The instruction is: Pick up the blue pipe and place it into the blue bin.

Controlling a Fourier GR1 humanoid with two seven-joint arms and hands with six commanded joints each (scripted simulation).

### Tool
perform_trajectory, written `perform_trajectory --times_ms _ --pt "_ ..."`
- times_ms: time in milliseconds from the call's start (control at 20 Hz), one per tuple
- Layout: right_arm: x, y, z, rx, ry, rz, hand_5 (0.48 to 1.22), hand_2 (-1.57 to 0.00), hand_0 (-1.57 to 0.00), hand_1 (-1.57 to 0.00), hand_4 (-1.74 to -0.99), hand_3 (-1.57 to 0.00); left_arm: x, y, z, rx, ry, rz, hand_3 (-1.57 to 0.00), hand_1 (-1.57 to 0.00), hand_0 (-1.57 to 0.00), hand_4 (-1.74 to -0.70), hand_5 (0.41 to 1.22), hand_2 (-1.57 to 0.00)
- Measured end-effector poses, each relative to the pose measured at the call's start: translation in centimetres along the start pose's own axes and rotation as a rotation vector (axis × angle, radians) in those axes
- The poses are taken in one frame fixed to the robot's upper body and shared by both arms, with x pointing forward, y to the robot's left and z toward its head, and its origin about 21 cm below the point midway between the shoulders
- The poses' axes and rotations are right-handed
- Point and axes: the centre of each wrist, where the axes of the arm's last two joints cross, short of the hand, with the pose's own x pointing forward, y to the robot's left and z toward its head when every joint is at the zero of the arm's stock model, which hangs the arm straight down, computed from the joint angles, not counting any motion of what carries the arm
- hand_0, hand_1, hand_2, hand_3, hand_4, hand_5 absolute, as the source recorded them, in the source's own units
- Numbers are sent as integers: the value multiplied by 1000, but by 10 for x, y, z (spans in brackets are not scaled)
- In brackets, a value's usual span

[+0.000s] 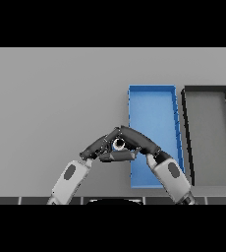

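a small pipe piece (119, 144), seen end-on as a pale ring with a dark bore, is being held just off the left edge of the shallow rectangular blue bin (152, 98). little of its colour is showing, so it is being taken for the blue pipe of the task only by judgement. the right hand (137, 139) is being reached across from the right, over the bin's lower left part, with its fingers being curled over the top of the pipe and its thumb being pressed in from below, so the piece is being pinched. the left hand (96, 146) is being brought in from the left until its fingertips are meeting the right hand at the pipe; whether its fingers are being closed on the pipe or merely laid against it cannot be told. the two hands are probably being joined this way to steady the small piece (a single pinch on a round part is likely being judged prone to slipping). whether the pipe is being lifted clear of the grey table (51, 98) is not being shown. a dark grey rectangular bin (208, 91) is standing just right of the blue one, the two nearly touching. a short move rightward is being called for before release.
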Motion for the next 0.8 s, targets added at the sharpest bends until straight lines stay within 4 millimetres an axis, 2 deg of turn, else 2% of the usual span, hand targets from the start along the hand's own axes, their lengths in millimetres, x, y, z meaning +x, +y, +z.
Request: perform_trajectory --times_ms 150,250,400,450,500,600,700,800 --pt "0 3 1 -3 -29 40 1106 -1492 -1490 -1492 -1485 -1458 1 1 -4 0 -4 -10 -1417 -1571 -1571 -1729 1221 -1551" --pt "-3 6 1 -3 -32 -5 1147 -1521 -1519 -1520 -1490 -1499 1 0 2 -1 1 -16 -1437 -1571 -1571 -1733 1221 -1558" --pt "0 8 -1 -21 -29 -60 1183 -1545 -1545 -1545 -1494 -1534 5 1 -2 4 -14 -11 -1434 -1571 -1571 -1732 1221 -1564" --pt "-1 10 0 -20 -24 -70 1191 -1550 -1550 -1550 -1495 -1541 2 0 2 8 -22 -5 -1264 -1571 -1571 -1734 1221 -1566" --pt "-2 14 0 -25 -30 -77 1197 -1555 -1554 -1554 -1496 -1547 1 1 2 9 -30 -17 -1051 -1368 -1446 -1629 1221 -1336" --pt "1 13 2 -44 -47 -68 1206 -1560 -1560 -1560 -1497 -1556 3 2 4 -1 -31 -47 -672 -875 -940 -1406 1221 -855" --pt "2 11 0 -51 -11 -70 1211 -1564 -1564 -1564 -1498 -1561 2 0 5 -31 0 -76 -430 -560 -601 -1250 1221 -547" --pt "1 13 -1 -58 5 -57 1215 -1567 -1567 -1567 -1498 -1565 -1 4 5 -64 12 -88 -275 -358 -384 -1134 1063 -350"
